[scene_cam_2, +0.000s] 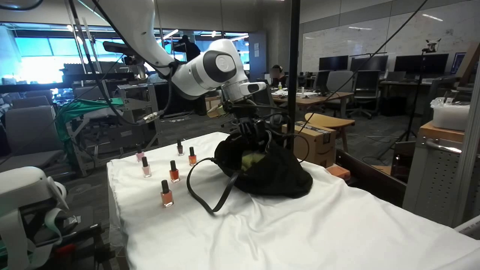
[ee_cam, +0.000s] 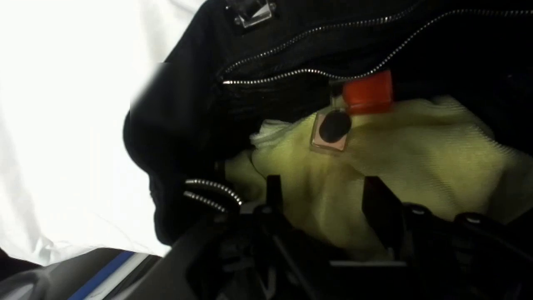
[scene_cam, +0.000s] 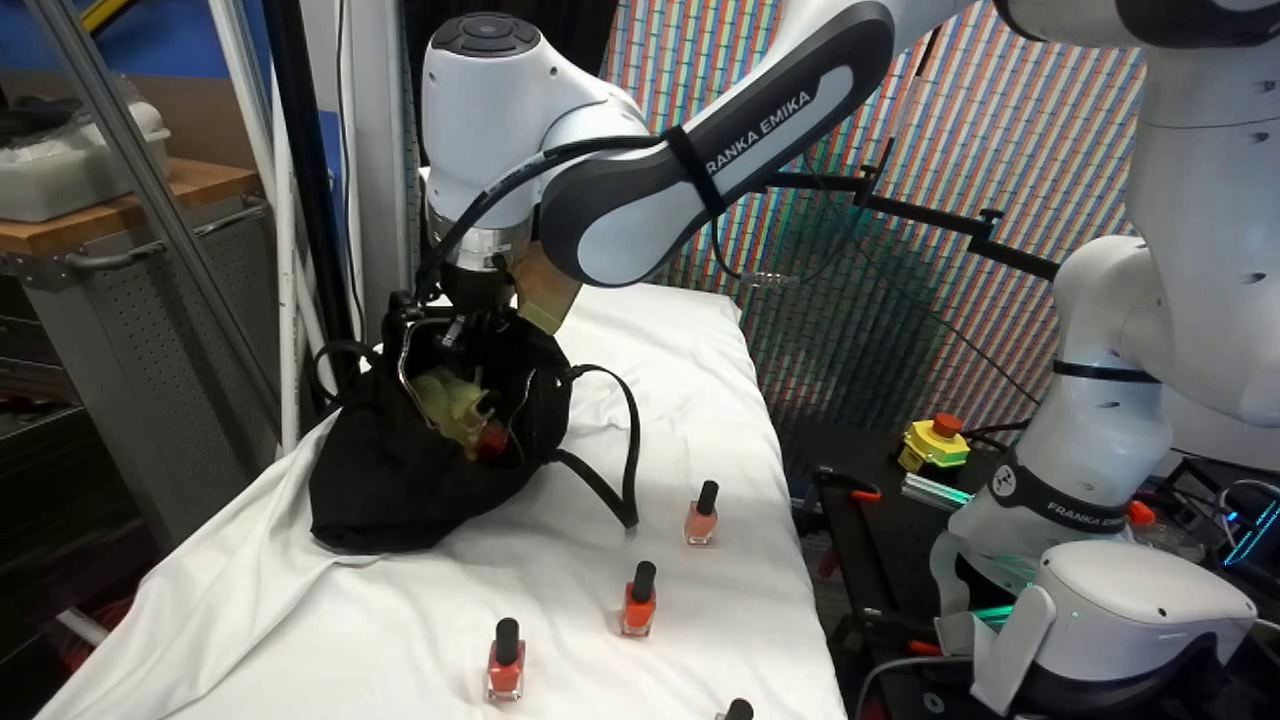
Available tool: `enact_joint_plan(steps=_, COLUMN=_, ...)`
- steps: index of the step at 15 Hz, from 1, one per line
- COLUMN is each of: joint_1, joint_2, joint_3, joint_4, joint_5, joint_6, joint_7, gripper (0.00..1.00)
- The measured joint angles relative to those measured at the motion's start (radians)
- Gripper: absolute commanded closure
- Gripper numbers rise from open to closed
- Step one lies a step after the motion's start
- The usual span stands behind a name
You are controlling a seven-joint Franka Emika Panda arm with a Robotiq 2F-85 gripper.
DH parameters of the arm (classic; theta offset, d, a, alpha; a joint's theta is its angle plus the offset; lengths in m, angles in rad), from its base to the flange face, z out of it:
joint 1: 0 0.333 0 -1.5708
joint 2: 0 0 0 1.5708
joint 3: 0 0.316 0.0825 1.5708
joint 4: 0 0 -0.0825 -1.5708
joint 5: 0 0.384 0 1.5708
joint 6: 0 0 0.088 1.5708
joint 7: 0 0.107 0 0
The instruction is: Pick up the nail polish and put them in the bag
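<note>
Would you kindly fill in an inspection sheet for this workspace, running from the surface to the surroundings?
Surface: white cloth, wrinkled.
Job's things: black bag, open at the top; six nail polish bottles upright on the white cloth; a pale bottle and a red bottle inside the bag.
Clutter: yellow cloth inside the bag.
Claw: open at the bag's mouth, nothing seen in its grip.
Cables: black cable strapped along the arm.
Surroundings: emergency stop near the arm's base; cardboard box and person in the background.
</note>
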Motion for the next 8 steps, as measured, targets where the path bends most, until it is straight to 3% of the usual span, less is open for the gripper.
enact_joint_plan(steps=1, joint_1=0.003, joint_2=0.003, joint_3=-0.005, joint_4=0.004, joint_5=0.0, joint_6=0.0, joint_7=0.004, gripper=0.02)
enact_joint_plan(steps=8, joint_1=0.014, joint_2=-0.018, joint_3=-0.018, joint_4=-0.018, joint_5=0.006, joint_6=-0.019, joint_7=0.007, gripper=0.0)
